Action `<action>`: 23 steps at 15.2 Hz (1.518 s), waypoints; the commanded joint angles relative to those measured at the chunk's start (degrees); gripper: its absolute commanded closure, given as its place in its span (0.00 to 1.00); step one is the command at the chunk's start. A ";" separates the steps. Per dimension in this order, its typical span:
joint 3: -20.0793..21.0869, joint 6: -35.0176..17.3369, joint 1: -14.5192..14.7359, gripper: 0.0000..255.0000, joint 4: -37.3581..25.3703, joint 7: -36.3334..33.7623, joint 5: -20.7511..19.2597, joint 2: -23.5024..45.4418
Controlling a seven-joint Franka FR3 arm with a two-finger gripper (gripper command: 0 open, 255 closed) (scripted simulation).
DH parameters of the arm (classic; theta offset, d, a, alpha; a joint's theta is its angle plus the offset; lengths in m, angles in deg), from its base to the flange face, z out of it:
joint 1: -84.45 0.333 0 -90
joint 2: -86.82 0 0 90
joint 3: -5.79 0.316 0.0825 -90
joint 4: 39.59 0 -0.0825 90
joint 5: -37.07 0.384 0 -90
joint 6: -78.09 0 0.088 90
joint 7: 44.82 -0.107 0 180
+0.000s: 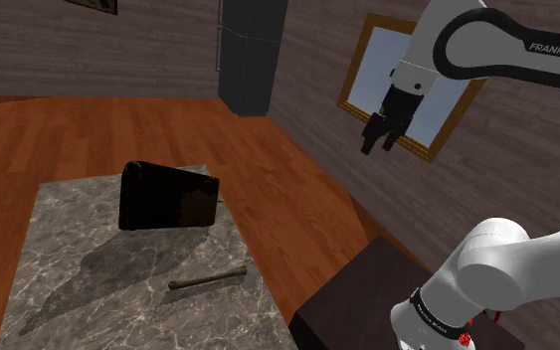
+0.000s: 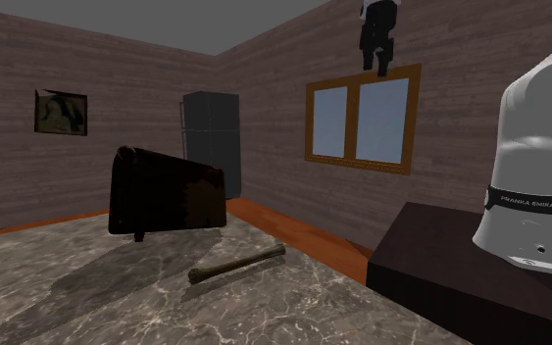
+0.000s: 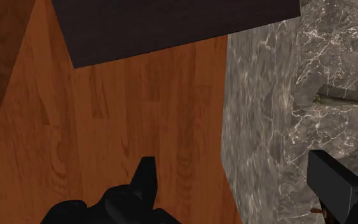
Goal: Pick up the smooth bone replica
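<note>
1. Gripper [image 1: 385, 134]: fingers [image 3: 142, 181] spread apart, nothing btwn them. It hangs high, well apart from the dark case [image 1: 168, 196], out past the marble table [image 1: 69, 259] edge, over wood floor [image 3: 139, 114].
2. Bone [image 1: 208, 280]: flat on the table, near the case's front face, not touching it.
3. Long axis: approx parallel to the case's broad face.
4. Key relation: the bone lies below and sideways from the gripper, on the case's side. Likely needs a shift in over the table toward the case, then a drop w/ fingers straddling the shaft crosswise.
</note>
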State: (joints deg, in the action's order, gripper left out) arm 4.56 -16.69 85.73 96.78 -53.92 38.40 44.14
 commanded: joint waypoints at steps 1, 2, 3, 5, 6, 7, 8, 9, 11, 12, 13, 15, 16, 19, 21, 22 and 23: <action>0.00 0.00 0.00 0.00 0.00 0.00 0.00 0.00; 0.25 -1.82 0.67 0.00 0.47 0.91 0.07 1.32; 0.50 -3.63 1.35 0.00 0.87 1.82 0.15 2.69; 1.04 -7.20 2.66 0.00 1.51 3.61 0.29 5.55; 1.32 -8.97 3.32 0.00 1.75 4.49 0.35 7.04; 1.61 -10.71 3.96 0.00 1.92 5.37 0.42 8.57; 1.92 -12.43 4.59 0.00 2.04 6.25 0.47 10.14; 2.23 -14.13 5.21 0.00 2.11 7.11 0.52 11.73; 2.91 -17.46 6.41 0.00 2.09 8.81 0.59 15.01; 3.26 -19.08 7.00 0.00 2.00 9.64 0.61 16.68; 3.63 -20.68 7.57 0.00 1.86 10.45 0.60 18.37; 4.39 -23.77 8.68 0.00 1.43 12.04 0.54 21.82; 4.80 -25.27 9.20 0.00 1.15 12.81 0.48 23.56; 6.08 -29.58 10.70 0.00 0.05 14.99 0.12 28.85; 6.97 -32.27 11.65 0.00 -0.88 16.31 -0.31 32.41; 7.43 -33.56 12.11 0.00 -1.41 16.93 -0.59 34.20; 7.88 -34.82 12.56 0.00 -1.97 17.51 -0.91 35.99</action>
State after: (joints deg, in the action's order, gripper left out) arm 11.84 -50.08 97.70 95.19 -36.87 37.72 78.42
